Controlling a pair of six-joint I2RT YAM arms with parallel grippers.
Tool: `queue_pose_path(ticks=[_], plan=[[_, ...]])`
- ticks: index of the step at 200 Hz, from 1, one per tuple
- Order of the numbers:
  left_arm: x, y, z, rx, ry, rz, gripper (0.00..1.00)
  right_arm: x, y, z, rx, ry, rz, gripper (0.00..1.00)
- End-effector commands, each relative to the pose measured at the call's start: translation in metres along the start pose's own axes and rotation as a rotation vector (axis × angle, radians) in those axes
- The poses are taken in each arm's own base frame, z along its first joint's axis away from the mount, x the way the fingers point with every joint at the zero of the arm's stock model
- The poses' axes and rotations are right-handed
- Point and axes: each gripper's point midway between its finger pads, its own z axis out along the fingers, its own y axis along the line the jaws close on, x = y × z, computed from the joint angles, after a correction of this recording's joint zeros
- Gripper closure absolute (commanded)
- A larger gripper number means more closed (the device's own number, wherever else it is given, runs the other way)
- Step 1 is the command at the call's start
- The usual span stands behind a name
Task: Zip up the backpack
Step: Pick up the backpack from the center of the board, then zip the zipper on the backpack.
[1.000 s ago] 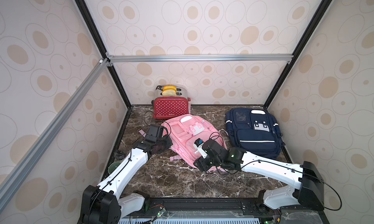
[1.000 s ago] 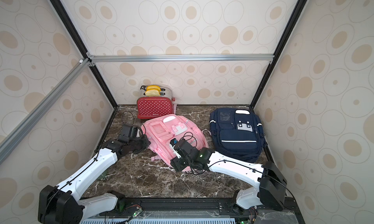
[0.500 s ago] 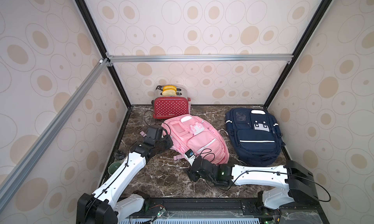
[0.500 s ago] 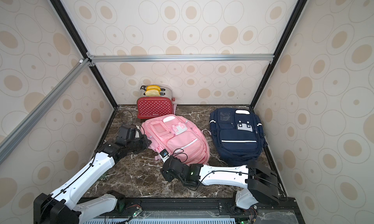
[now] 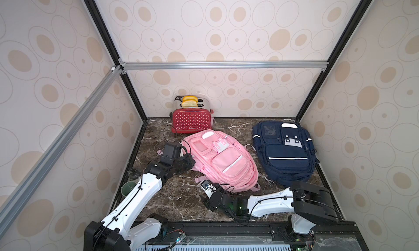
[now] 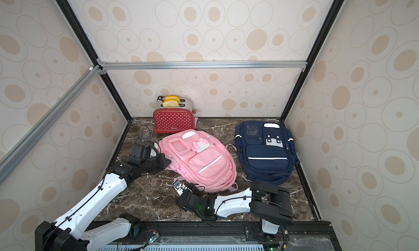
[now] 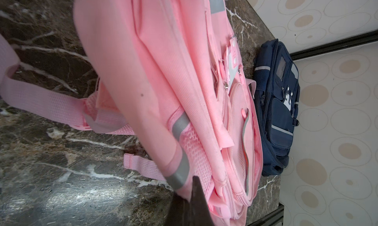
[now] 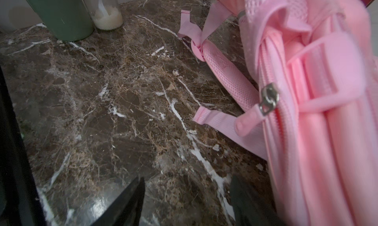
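Note:
The pink backpack [image 5: 223, 159] lies flat on the marble table [image 5: 181, 202], front side up, in both top views. My left gripper [image 5: 189, 164] is at its left side edge, shut on the pink fabric beside a grey reflective strip [image 7: 180, 169]. My right gripper [image 5: 205, 202] hovers low over the table just in front of the backpack's near end, open and holding nothing. In the right wrist view [image 8: 187, 180], a metal zipper slider [image 8: 269, 100] with a pink pull tab [image 8: 246, 121] sits on the backpack's edge, ahead of the open jaws and off to one side.
A navy backpack [image 5: 285, 152] lies to the right of the pink one. A red dotted toaster [image 5: 192, 122] stands at the back. A green cup [image 5: 128, 188] and a glass jar [image 5: 134, 173] stand by the left wall. Loose pink straps [image 8: 214, 120] trail on the table.
The right gripper pulled back from over the pink backpack toward the front edge, dropped low and opened wider. The backpack has settled flat. The left gripper has stayed shut at its side.

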Motion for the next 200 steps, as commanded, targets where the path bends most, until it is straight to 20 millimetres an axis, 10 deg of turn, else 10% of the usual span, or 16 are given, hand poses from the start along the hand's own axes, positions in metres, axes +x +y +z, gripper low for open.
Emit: queue_pose_path(ticks=[1,200], plan=[[-0.001,-0.019,-0.017,0.082,-0.025,0.054,1.00,-0.030,-0.001,0.002,0.041,-0.119,-0.001,0.29],[0.005,-0.009,-0.013,0.082,-0.040,0.057,1.00,0.032,-0.064,-0.014,0.159,-0.059,0.080,0.29]])
